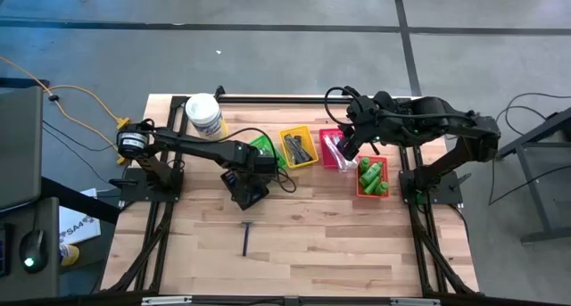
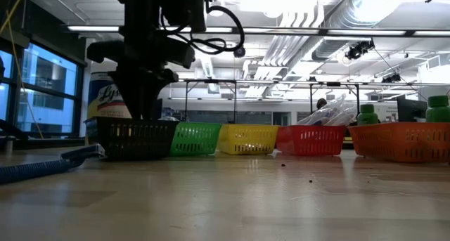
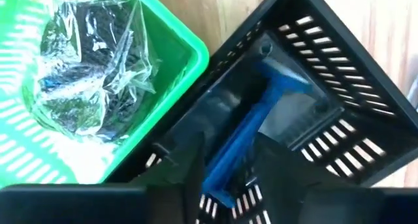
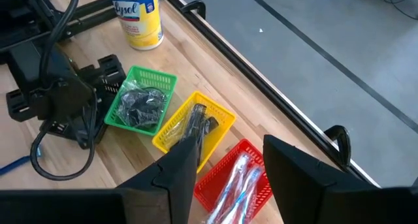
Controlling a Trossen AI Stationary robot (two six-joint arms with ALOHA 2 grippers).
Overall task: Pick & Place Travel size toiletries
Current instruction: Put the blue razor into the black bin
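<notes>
My left gripper (image 3: 230, 168) points straight down into a black basket (image 3: 339, 74), which stands near the table's middle (image 1: 251, 195). A dark blue razor (image 3: 251, 129) lies on the basket's floor between the parted fingers. A second blue razor (image 1: 247, 237) lies on the bare table nearer the front edge. My right gripper (image 4: 228, 175) hangs open and empty high above the red basket (image 1: 332, 151). The green basket (image 3: 189, 41) holds a clear-bagged dark piece (image 3: 91, 74). My left gripper stands with its fingers on either side of the razor's handle end (image 3: 219, 181), coming from above. One finger (image 3: 192, 168) is close against the handle, and I cannot tell whether it touches. The razor lies flat on the basket's floor.
A row of baskets runs toward the right: green, yellow (image 1: 299, 147) with dark strips, red with clear-white packets (image 4: 235, 178), orange (image 1: 372, 179) with green bottles. A white tub with a yellow label (image 1: 204, 116) stands at the far left. Bare wood lies toward the near edge.
</notes>
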